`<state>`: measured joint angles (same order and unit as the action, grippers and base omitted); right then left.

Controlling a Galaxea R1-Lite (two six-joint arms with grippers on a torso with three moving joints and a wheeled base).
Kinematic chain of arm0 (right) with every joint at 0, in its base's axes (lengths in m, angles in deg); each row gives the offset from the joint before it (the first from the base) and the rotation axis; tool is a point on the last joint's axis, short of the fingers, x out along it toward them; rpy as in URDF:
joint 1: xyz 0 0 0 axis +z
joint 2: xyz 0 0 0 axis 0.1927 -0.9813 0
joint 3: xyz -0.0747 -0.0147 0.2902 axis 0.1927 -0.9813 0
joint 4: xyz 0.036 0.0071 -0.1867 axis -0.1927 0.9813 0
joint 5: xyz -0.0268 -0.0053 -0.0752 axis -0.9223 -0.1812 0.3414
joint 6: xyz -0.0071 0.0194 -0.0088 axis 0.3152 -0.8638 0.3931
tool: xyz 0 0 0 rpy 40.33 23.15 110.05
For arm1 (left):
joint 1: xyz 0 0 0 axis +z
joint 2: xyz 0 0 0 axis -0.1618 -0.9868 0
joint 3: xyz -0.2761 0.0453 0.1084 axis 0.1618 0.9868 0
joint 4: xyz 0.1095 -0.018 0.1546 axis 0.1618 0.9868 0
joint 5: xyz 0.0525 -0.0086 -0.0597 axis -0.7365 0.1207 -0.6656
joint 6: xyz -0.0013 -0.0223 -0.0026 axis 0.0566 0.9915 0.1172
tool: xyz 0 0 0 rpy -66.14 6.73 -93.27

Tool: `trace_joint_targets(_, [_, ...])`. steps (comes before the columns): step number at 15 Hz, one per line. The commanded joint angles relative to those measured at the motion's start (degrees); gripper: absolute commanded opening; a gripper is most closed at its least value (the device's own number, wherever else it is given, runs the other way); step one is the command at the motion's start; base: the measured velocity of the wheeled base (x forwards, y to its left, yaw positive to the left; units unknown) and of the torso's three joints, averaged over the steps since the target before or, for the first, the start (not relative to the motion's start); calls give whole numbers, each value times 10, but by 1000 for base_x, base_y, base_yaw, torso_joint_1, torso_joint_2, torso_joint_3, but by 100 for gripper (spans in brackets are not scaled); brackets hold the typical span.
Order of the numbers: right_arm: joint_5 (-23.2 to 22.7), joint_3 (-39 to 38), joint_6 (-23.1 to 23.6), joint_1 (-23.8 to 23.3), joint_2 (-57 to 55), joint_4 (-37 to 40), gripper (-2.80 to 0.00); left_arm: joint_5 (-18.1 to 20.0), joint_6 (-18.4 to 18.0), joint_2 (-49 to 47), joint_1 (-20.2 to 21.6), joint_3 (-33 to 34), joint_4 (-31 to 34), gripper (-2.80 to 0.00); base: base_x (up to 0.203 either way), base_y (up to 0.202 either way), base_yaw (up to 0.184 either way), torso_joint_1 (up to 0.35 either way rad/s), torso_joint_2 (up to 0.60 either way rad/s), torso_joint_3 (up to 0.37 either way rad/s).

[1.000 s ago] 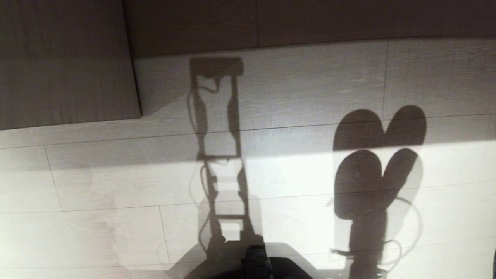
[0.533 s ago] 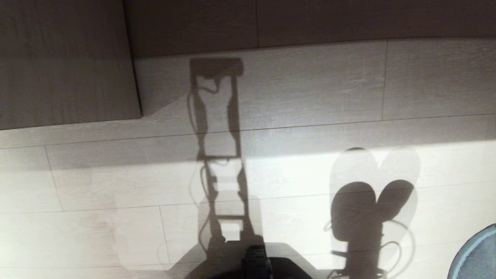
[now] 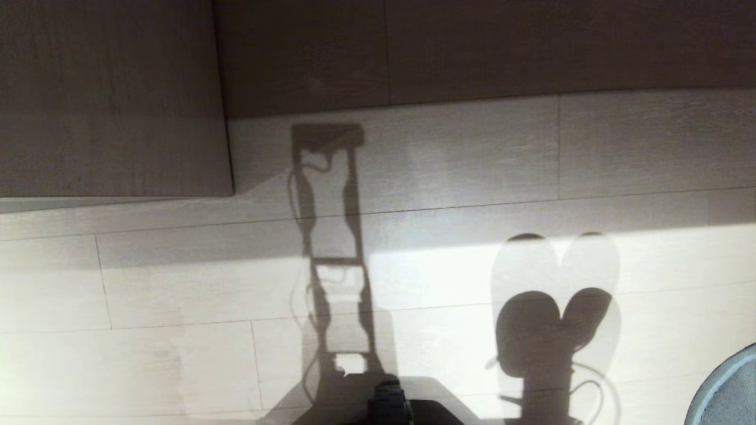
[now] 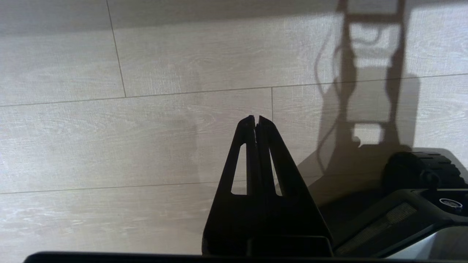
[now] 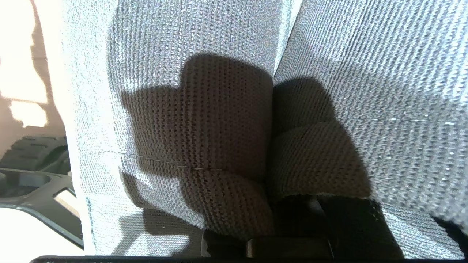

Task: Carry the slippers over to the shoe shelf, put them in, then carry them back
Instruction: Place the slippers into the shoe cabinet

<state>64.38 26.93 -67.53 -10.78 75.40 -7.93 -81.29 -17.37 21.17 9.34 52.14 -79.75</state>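
I have the slippers (image 5: pixel 234 109) in hand: the right wrist view is filled with their grey-blue knit, two soles or straps pressed side by side, and the right gripper (image 5: pixel 267 233) is clamped tight on them, jaws closed on the fabric. From the head camera only a curved, pale-rimmed edge of one slipper (image 3: pixel 723 389) shows at the lower right corner, held up off the floor (image 3: pixel 177 283), with the heart-shaped shadow of the pair cast on the sunlit boards nearby.

The left gripper (image 4: pixel 256 118) hangs idle over bare floor beside the robot's base (image 4: pixel 420 182), jaws closed on nothing.

As I judge it, the carrying is under way, but which leg of the trip this is I cannot tell from these views: the open front of the shoe shelf does not show. A beige wood-grain panel (image 3: pixel 106 100) fills the upper left of the head view and shadowed floorboards run along the top; the panel may belong to the shelf, though I would not swear to it.

Nothing lies on the floor between the robot and that panel. The low sun throws long shadows of the rig across the planks.
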Motion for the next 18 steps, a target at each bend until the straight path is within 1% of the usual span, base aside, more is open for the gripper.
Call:
trace_joint_targets(1, [-1,0,0,0,-2,1,-280,0,0,0,0,0,0,-280,0,0,0,2,2,202])
trace_joint_targets(4, [0,0,-4,0,-2,2,-280,0,1,0,0,0,0,-280,0,0,0,1,3,206])
trace_joint_targets(7, [2,0,-26,0,-2,1,-280,0,1,0,0,0,0,-280,0,0,0,2,3,205])
trace_joint_targets(18, [3,0,-27,0,-2,1,-280,0,2,0,0,0,1,-280,0,0,0,2,1,205])
